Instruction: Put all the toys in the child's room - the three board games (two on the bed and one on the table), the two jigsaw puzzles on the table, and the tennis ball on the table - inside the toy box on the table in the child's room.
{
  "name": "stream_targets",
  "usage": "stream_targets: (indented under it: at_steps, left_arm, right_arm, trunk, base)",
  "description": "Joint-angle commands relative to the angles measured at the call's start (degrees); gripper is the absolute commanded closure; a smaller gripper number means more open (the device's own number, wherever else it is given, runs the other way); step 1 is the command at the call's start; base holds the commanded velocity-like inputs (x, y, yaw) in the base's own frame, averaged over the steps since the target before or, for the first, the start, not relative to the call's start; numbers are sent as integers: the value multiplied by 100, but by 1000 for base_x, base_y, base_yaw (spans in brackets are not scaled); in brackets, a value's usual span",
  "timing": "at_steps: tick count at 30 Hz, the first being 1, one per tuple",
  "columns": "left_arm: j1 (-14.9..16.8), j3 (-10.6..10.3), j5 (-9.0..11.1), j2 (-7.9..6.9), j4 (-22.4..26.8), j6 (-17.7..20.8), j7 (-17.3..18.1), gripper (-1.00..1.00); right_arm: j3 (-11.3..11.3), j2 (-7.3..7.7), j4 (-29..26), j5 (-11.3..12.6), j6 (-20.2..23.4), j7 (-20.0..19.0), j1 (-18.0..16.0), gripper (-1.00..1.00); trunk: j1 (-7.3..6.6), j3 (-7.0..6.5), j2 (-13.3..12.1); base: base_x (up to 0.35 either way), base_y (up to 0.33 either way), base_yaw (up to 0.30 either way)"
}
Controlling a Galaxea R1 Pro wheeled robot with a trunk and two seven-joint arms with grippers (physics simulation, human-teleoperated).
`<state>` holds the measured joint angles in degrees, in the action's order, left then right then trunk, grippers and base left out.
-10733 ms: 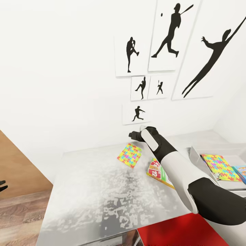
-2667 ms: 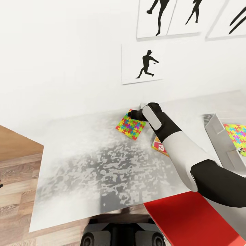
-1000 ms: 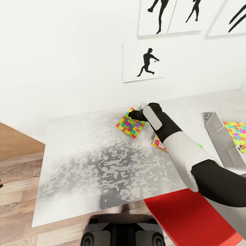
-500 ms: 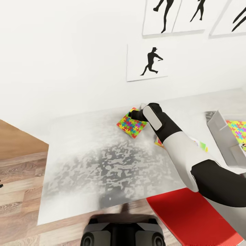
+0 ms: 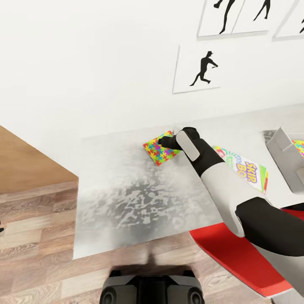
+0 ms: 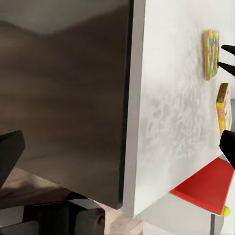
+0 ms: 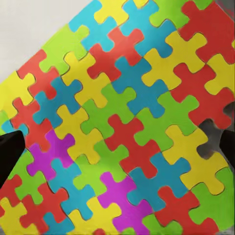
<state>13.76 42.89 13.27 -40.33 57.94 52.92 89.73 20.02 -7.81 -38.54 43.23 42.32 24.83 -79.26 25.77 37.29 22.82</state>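
Note:
A multicolour jigsaw puzzle (image 5: pixel 158 150) lies flat on the white table (image 5: pixel 126 198) near the wall. My right gripper (image 5: pixel 162 142) hovers just over the puzzle's far corner, open. In the right wrist view the puzzle (image 7: pixel 122 112) is very close, with the right gripper (image 7: pixel 117 149) standing wide across it. The Skip-Bo board game (image 5: pixel 244 165) lies to the right of my forearm. The grey toy box (image 5: pixel 282 148) is at the right edge, with a sliver of another jigsaw (image 5: pixel 300 145) inside. My left gripper (image 6: pixel 117 149) hangs open beside the table's dark side, holding nothing.
A red flat surface (image 5: pixel 236 253) juts out below the table's near right corner. Silhouette pictures (image 5: pixel 198 69) hang on the white wall behind. Wood-plank floor (image 5: pixel 33 219) lies to the left of the table. A small yellow-green spot (image 6: pixel 226 211) shows beyond the red surface.
The camera has shifted, so the whole scene slid to the right and the Skip-Bo box now shows more. My right gripper stays open over the same jigsaw corner.

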Motion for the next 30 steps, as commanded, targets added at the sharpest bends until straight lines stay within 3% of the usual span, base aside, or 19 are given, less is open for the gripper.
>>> stream_targets:
  at_steps: [1, 12, 30]
  left_arm:
    - [3, 0, -8, -1, -2, 61, 27, -100]
    - [3, 0, -8, -1, -2, 61, 27, -100]
    - [3, 0, -8, -1, -2, 61, 27, -100]
  right_arm:
    - [19, 2, -4, 63, 4, 57, -5, -100]
    - [19, -1, -4, 63, 4, 56, -2, -100]
    - [12, 12, -21, 52, 2, 160, -13, -100]
  trunk:
    - [2, 8, 10]
    - [2, 8, 10]
    - [2, 8, 10]
  base:
    - [-150, 166, 0]
    - [-74, 195, 0]
    - [-2, 49, 0]
